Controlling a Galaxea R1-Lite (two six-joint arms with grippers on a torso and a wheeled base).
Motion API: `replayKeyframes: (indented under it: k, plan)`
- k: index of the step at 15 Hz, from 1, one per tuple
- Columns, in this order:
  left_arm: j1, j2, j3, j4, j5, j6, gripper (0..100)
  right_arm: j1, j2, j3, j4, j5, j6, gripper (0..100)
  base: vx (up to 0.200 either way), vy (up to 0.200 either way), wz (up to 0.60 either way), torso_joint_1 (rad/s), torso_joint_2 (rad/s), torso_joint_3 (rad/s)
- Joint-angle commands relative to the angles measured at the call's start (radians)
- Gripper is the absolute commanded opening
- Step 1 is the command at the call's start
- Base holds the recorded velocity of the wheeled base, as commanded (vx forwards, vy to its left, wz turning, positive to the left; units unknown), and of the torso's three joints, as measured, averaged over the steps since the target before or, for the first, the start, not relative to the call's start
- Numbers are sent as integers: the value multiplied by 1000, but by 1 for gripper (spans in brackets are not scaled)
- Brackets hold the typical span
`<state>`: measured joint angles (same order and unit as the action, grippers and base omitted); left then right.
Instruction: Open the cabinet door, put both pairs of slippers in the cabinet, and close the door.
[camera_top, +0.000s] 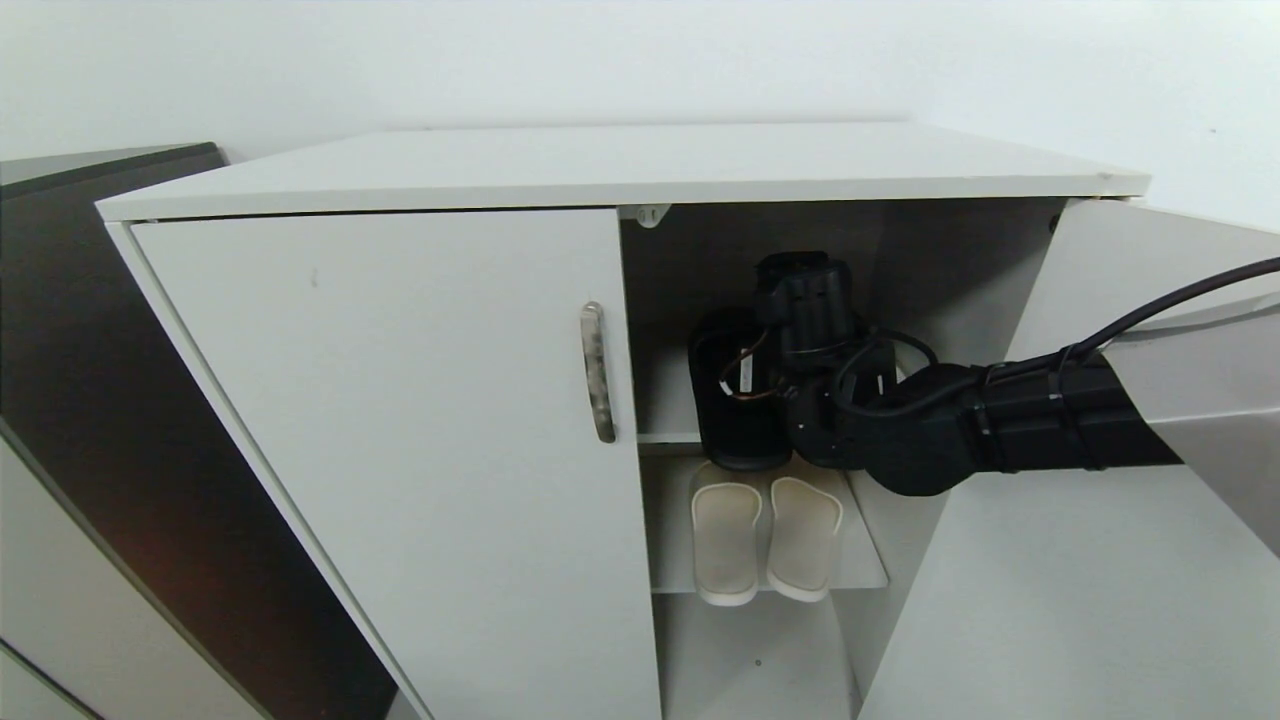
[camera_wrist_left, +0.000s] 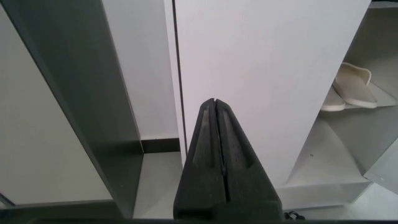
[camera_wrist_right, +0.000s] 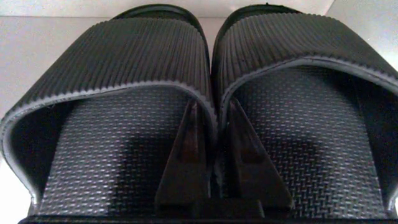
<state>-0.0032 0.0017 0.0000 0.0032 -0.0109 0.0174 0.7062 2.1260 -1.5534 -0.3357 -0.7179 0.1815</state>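
Black slippers (camera_top: 735, 410) gripped at the cabinet's (camera_top: 600, 165) upper shelf (camera_top: 665, 437), right door (camera_top: 1050, 600) open.

The right gripper (camera_wrist_right: 214, 143) was clamped on the pair's touching inner edges, one finger inside each slipper. They were matte black, with ribbed straps and diamond-textured footbeds, and sat side by side. The cream-white slippers (camera_top: 765, 535) lay together on the shelf below. The left gripper (camera_wrist_left: 214, 109), fingers pressed together and empty, hung before the closed left door (camera_top: 400, 450).

Two white slippers (camera_top: 725, 540), two black slippers (camera_wrist_right: 124, 93), one cabinet (camera_top: 600, 165) with two doors (camera_top: 400, 450), one handle (camera_top: 597, 372).
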Motion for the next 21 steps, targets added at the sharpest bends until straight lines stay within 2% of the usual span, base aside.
replayKeyframes:
  k: [1,8,11,12,15,21]
  plan:
    - [0,0,0,0,0,-1,0,3,-3,4,0,0,1,100,0,0,0,0,0,0]
    - [0,0,0,0,0,-1,0,121,-253,245,-9,-18,7,100,0,0,0,0,0,0]
    - [0,0,0,0,0,1,0,188,-380,447,-28,-40,10,100,0,0,0,0,0,0]
    - [0,0,0,0,0,-1,0,197,-408,498,-57,-40,12,0,0,0,0,0,0,0]
    - [0,0,0,0,0,-1,0,200,-411,550,-123,-40,3,0,0,0,0,0,0,0]
    - [0,0,0,0,0,-2,0,217,-380,602,-166,-41,-8,0,0,0,0,0,0,0]
